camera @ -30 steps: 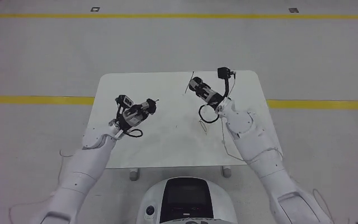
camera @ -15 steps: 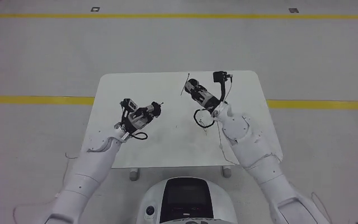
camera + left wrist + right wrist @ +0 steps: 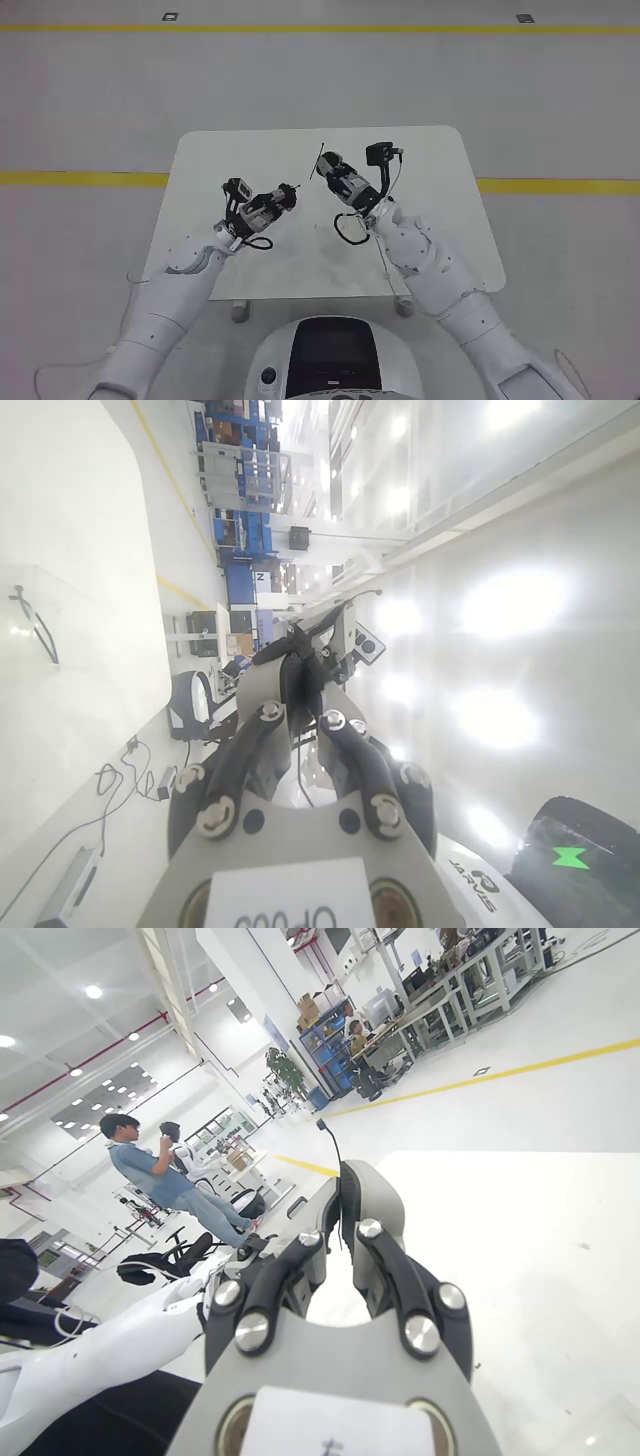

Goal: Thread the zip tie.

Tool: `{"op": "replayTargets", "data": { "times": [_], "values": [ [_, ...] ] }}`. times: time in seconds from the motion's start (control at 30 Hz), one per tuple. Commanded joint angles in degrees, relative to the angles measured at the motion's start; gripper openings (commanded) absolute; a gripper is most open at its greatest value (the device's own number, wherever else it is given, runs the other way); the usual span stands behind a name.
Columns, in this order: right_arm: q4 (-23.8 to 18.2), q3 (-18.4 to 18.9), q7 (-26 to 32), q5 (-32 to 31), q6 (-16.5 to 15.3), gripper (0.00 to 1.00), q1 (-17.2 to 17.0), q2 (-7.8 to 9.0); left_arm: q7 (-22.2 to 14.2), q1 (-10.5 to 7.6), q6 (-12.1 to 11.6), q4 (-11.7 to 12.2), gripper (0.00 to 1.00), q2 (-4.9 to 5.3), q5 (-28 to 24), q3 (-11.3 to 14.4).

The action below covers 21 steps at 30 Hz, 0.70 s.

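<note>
While both arms hover over the white bench (image 3: 230, 160), one black zip tie (image 3: 322, 1124) is pinched in the right gripper (image 3: 342, 1178), its head end sticking out beyond the fingertips. Near it, the left gripper (image 3: 297, 647) is pressed together; anything it holds is unclear.

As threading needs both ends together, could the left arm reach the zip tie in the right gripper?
Probably yes: the zip tie sticks out free beyond the shut right gripper, and the left gripper faces it above the table with nothing between them.
</note>
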Motion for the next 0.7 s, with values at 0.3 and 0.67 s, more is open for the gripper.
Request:
{"op": "replayTargets", "data": {
  "times": [0.3, 0.67],
  "values": [
    [-1.84, -1.18, -0.52, -4.2, 0.0, 0.0, -0.81, 0.36, 0.95, 0.7, 0.9, -0.89, 0.0, 0.39, 2.31, -0.66],
    [-1.01, -3.16, -2.44, -6.41, 0.0, 0.0, 0.07, 1.03, -0.56, 0.74, 1.42, -1.03, 0.0, 0.57, 2.93, -0.51]
  ]
}}
